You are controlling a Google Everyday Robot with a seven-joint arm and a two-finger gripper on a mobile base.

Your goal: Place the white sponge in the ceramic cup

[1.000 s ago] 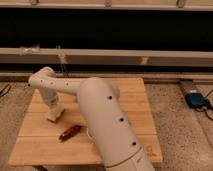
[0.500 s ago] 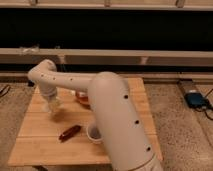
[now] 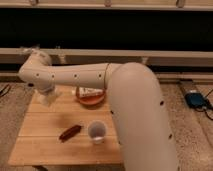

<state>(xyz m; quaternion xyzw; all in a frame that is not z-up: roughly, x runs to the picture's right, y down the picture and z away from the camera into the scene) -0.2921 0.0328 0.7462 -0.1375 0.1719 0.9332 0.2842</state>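
The white sponge (image 3: 49,98) hangs at the tip of the gripper (image 3: 47,94), over the back left part of the counter (image 3: 45,146); whether the gripper is pinching it cannot be told. One ceramic cup (image 3: 97,132) stands upright near the middle of the front edge, well apart from the sponge. One reddish-brown oblong item (image 3: 70,132) lies just left of the cup. One orange dish (image 3: 91,99) sits by the back edge, with a pale object on it. The counter is of light wooden planks, on a speckled floor; a dark band with a pale ledge (image 3: 165,56) runs behind, and one blue device (image 3: 195,99) lies on the floor to the right
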